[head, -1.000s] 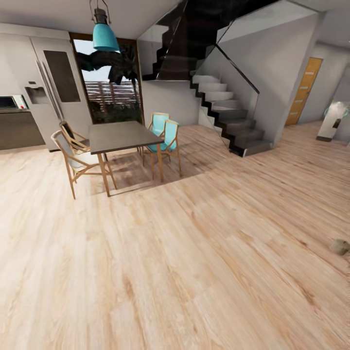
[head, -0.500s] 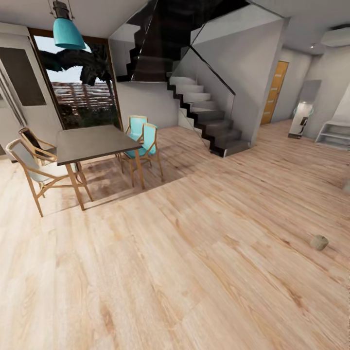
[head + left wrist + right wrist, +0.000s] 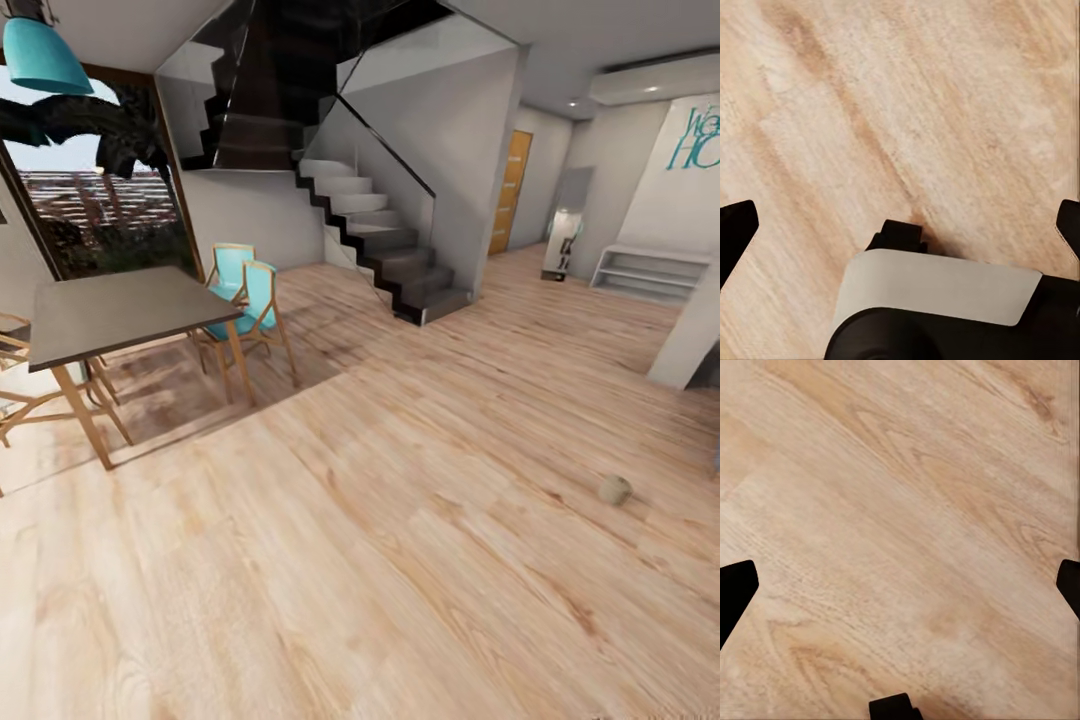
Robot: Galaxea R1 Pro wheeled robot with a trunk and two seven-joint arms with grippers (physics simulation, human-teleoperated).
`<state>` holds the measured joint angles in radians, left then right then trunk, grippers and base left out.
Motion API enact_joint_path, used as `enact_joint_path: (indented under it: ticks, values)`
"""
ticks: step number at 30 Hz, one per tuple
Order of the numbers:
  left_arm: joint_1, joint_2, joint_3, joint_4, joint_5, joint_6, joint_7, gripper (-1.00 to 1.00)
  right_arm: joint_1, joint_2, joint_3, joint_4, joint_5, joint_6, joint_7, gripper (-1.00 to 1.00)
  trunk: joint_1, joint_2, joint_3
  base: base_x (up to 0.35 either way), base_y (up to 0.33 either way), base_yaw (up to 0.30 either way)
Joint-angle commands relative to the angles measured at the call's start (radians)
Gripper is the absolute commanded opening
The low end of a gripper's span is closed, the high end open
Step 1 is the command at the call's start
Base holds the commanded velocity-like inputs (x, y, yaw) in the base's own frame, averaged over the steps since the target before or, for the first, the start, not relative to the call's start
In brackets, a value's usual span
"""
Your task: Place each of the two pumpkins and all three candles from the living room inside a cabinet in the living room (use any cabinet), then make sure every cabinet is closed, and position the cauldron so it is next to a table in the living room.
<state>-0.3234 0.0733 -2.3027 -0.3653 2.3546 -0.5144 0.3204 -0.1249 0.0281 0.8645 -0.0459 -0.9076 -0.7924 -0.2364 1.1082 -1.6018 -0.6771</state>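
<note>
Bright, even daylight; soft render

A candle (image 3: 614, 489) lies on the floor (image 3: 400, 560) at right, well apart from the table (image 3: 110, 310) at left, stairs (image 3: 375, 240) behind.

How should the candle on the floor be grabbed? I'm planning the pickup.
The candle is a small, stubby piece alone on the bare wooden floor. Probably come from above and close across its body; its exact pose is too small to tell.

Cam panned right: dining table (image 3: 120, 310) & chairs (image 3: 245, 300) slid toward the frame's left edge, fridge gone from frame. White shelf (image 3: 645, 272) & wall lettering (image 3: 697, 140) now in frame at right. Candle (image 3: 614, 489) sits further left in frame.
</note>
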Motion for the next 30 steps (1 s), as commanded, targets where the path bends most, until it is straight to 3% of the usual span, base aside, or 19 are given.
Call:
enact_joint_path:
  ticks: [1,10,30]
  values:
    - [-0.002,0.000,-0.008,-0.004,0.002,-0.007,0.006,1.00,-0.001,0.000,0.008,0.000,0.000,-0.001,-0.009,1.00,0.000,0.000,-0.001,0.069,0.000,-0.259]
    - [-0.002,0.000,-0.008,-0.003,0.002,-0.010,0.006,1.00,0.000,0.000,0.008,0.000,0.000,-0.001,-0.009,1.00,0.000,0.000,0.003,0.056,0.000,-0.259]
    - [-0.002,0.000,-0.006,-0.003,0.002,-0.010,0.006,1.00,-0.001,0.000,0.008,0.000,0.000,-0.001,-0.009,1.00,0.000,0.000,0.010,0.308,0.000,-0.259]
